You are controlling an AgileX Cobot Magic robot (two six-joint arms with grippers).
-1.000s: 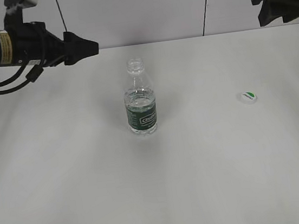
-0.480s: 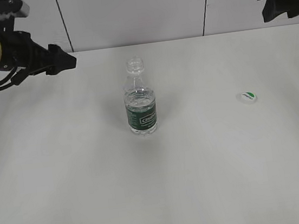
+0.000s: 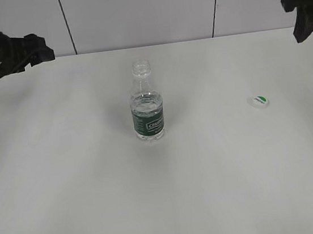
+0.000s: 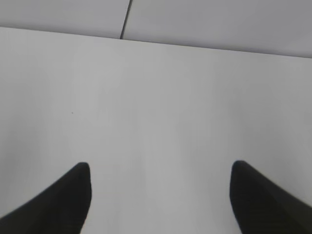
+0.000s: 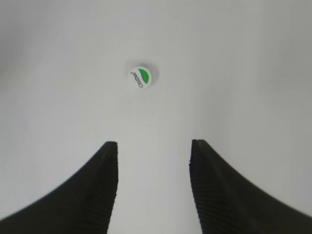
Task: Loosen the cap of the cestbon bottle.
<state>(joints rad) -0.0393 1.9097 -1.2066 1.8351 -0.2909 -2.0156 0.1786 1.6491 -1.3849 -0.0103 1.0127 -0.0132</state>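
Since the earlier frames the left arm has been drawn back toward the upper left edge of the exterior view, and the right arm has been pulled further toward the upper right edge; the cestbon bottle (image 3: 146, 103) and the cap (image 3: 258, 101) are found where they were. The bottle is seen upright on the white bench (image 3: 84, 183), slightly left of centre and a little above the middle of the exterior frame, its threaded neck bare and open, its dark green label band turned toward the camera. The cap is seen lying flat on the bench, well apart from the bottle, at the right of the frame and at about the bottle's label height, its green mark facing up. The left gripper (image 4: 161, 195) is held above bare bench at the upper left, far from the bottle; in the left wrist view its two dark jaws are spread wide with nothing between them. The right gripper (image 5: 153, 185) is held at the upper right edge of the exterior view, above and beyond the cap; in the right wrist view its ribbed jaws are parted and released, only bench surface being visible in the gap, and the cap (image 5: 141, 77) is seen ahead of them in the upper middle of that frame, untouched. Behind the bench a pale panelled wall (image 3: 143, 10) with dark vertical seams is seen.
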